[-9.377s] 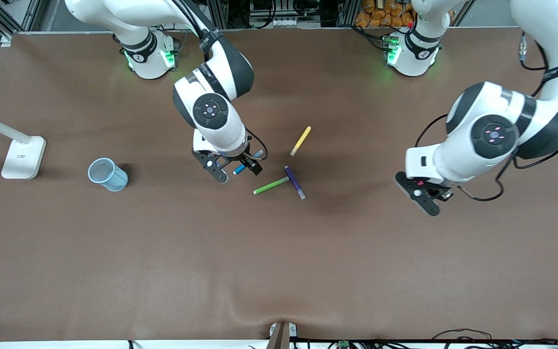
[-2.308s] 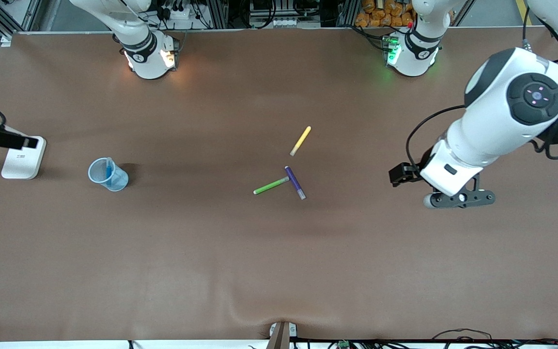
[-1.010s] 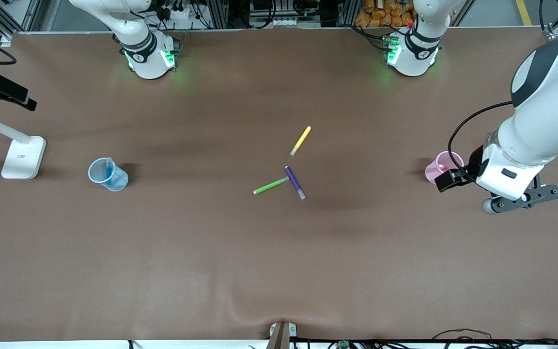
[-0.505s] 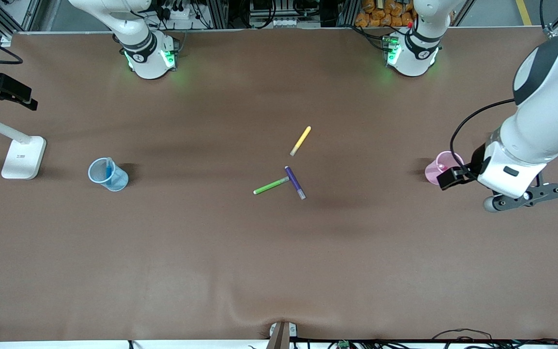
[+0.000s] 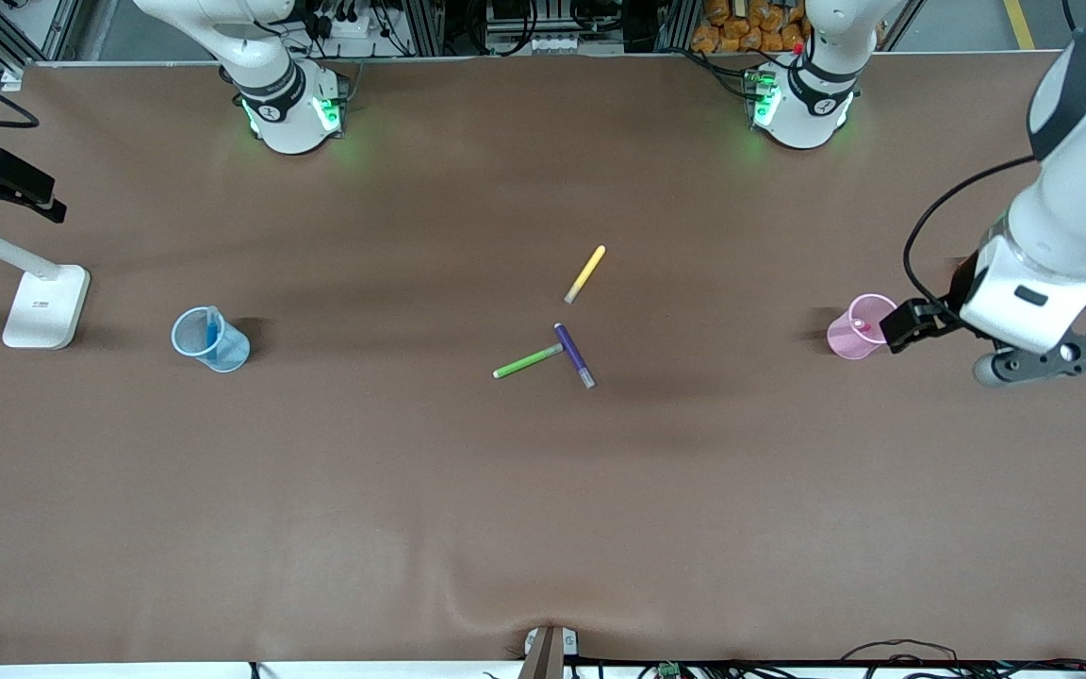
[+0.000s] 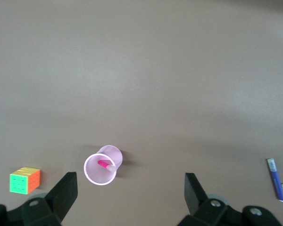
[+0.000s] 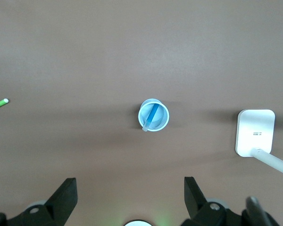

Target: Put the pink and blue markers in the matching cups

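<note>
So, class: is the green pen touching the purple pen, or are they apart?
Touching. In the front view the green pen's pale tip runs right up against the side of the purple pen, with no table showing between them.

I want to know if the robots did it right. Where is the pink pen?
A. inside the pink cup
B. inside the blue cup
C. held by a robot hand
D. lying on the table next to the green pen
A: the left wrist view shows the pink marker standing inside the pink cup, while the blue cup holds only the blue marker.
</note>
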Available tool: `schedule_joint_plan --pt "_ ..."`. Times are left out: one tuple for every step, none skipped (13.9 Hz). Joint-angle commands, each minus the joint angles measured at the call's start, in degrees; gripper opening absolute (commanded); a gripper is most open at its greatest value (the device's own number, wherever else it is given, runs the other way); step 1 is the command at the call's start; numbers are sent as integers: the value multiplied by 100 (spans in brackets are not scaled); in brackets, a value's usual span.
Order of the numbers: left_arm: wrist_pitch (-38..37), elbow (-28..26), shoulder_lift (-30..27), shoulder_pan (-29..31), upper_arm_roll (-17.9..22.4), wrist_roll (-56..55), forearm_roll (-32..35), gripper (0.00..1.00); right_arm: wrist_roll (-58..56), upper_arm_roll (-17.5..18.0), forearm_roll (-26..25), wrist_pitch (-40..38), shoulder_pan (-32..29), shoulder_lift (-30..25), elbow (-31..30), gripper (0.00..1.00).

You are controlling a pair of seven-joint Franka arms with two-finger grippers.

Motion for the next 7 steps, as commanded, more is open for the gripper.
schedule_joint_plan --pt "-21 -72 -975 -944 1774 543 -1162 100 -58 -8 -38 71 18 -189 -191 100" --pt "-21 -116 -1143 -1367 2487 658 -1639 100 -58 -8 -38 62 26 -189 -191 100" --pt "-30 -160 -1302 -1606 2947 781 -1922 100 -58 -8 -38 54 18 -189 -191 100" --pt "-64 -212 -1425 -1799 3204 982 -1986 100 -58 -8 -38 45 18 -189 -191 100" --pt "-74 -343 -1583 -1993 3494 1115 -1986 100 -58 -8 -38 36 18 -180 -191 100" --pt "-74 -510 -1767 -2230 3810 1169 -2004 100 -58 -8 -38 36 26 -180 -191 100" --pt "-74 -694 -1943 -2502 4135 1178 -2004 100 -58 1 -38 27 26 -188 -191 100"
